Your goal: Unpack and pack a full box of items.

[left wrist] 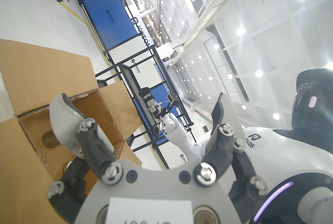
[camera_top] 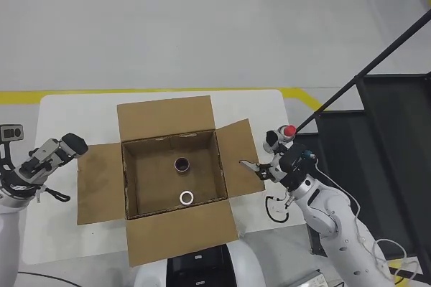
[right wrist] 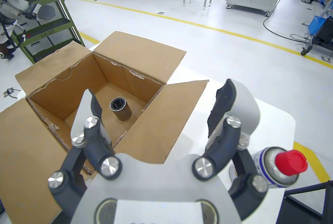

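While the left gripper (camera_top: pixel 75 142) and right gripper (camera_top: pixel 247 166) hang empty, jaws apart, packing seems midway — next, the right one must grasp the red-capped spray can on the table.

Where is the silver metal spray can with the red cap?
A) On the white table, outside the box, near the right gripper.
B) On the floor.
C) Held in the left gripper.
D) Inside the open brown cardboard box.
A: the silver spray can with the red cap sits on the white table beside the brown cardboard box, close to the right gripper.
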You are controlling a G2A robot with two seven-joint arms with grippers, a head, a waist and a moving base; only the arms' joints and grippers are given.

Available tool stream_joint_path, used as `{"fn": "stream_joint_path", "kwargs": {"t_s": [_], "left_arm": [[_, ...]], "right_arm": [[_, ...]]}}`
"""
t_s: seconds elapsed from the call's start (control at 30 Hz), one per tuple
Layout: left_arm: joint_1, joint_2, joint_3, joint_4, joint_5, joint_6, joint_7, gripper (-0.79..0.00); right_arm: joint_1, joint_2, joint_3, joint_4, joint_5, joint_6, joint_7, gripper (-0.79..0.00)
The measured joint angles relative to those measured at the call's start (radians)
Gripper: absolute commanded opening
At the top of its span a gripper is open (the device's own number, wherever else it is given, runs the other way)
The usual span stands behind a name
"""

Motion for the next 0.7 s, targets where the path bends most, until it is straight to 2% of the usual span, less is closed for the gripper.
{"fn": "stream_joint_path", "kwargs": {"t_s": [0.17,0.3,0.47,0.7], "left_arm": [[0.000,0.000,0.000,0.000,0.000,0.000,0.000,0.000],[0.000,0.000,0.000,0.000,0.000,0.000,0.000,0.000],[0.000,0.000,0.000,0.000,0.000,0.000,0.000,0.000],[0.000,0.000,0.000,0.000,0.000,0.000,0.000,0.000]], "right_arm": [[0.000,0.000,0.002,0.003,0.002,0.003,-0.002,0.000],[-0.005,-0.004,0.043,0.053,0.000,0.100,-0.064,0.000],[-0.017,-0.007,0.091,0.165,-0.021,0.182,-0.177,0.000],[0.025,-0.013,0.072,0.330,-0.013,0.187,-0.175,0.000]]}}
